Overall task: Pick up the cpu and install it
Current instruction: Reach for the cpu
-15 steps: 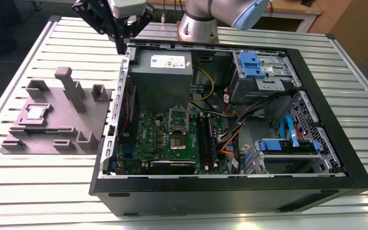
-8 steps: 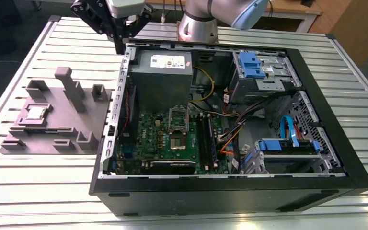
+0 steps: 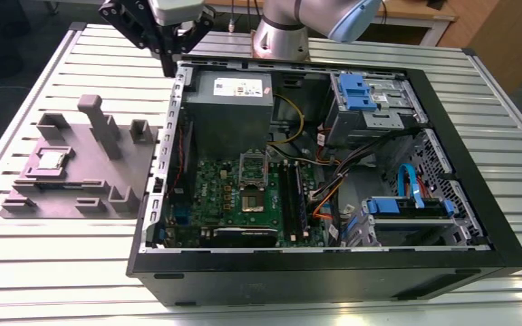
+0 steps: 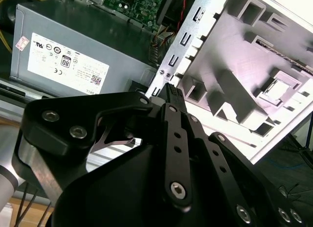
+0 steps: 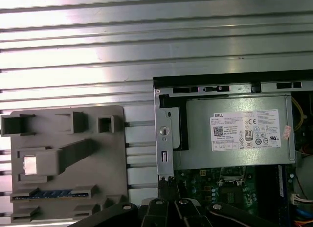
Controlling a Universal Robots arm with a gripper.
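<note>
One surface (image 3: 52, 272) of metal slats carries one open computer case (image 3: 288, 275) and one grey holder (image 3: 89, 187). One chip (image 3: 51, 160) lies on the holder, well apart from the one pair of fingers (image 3: 168, 64), which are pressed together. Near the fingers is one grey box (image 3: 229, 109). Farther off are one green board (image 3: 215, 197) and two blue brackets (image 3: 356, 92).
</note>
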